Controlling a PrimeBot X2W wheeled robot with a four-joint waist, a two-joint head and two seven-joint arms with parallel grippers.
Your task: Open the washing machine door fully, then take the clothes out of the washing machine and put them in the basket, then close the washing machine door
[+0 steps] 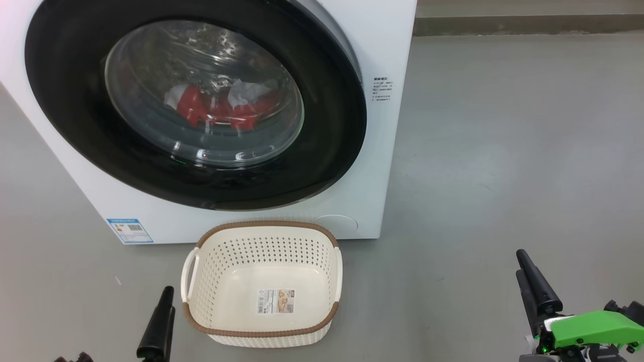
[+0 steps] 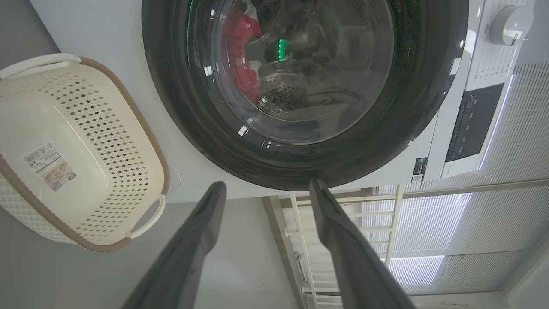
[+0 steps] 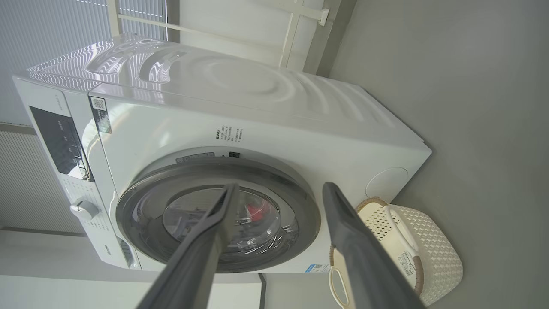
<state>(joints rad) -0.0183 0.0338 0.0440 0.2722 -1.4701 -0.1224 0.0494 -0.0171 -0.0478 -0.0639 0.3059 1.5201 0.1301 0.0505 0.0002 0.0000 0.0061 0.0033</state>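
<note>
**Washer door over the drum, both grippers open and empty**

In the head view, a big white front-loading washing machine (image 1: 387, 60) takes up the upper left of the frame. Its large round door (image 1: 322, 151), a wide glossy black rim around a bulging clear glass window, lies over the drum mouth. Behind the glass, low in the drum, sits a bundle of bright red clothes (image 1: 216, 108) with white patches. A thin grey band runs along the rim's upper right edge. Whether the door is latched or slightly ajar cannot be told.

On the grey floor at lower centre, just in front of the machine, stands a small cream-white perforated plastic basket (image 1: 261, 251) with a brown woven-look rim. It is empty, and its long axis runs left to right across the frame.

In its wrist view, the left gripper (image 2: 266, 184) has two long dark fingers spread apart with nothing between them, pointing at the door's lower rim. The right gripper (image 3: 281, 186) is likewise spread and empty, aimed at the door from an angle.

In the head view the door lies up the frame from both grippers. The left gripper's finger (image 1: 158, 322), at lower left just beside the basket, sits below the door. The right gripper, at lower right, stands well apart, past the machine's right edge. No step looks done. The left arm seems nearer the door, though the rim's right edge faces the right gripper.
</note>
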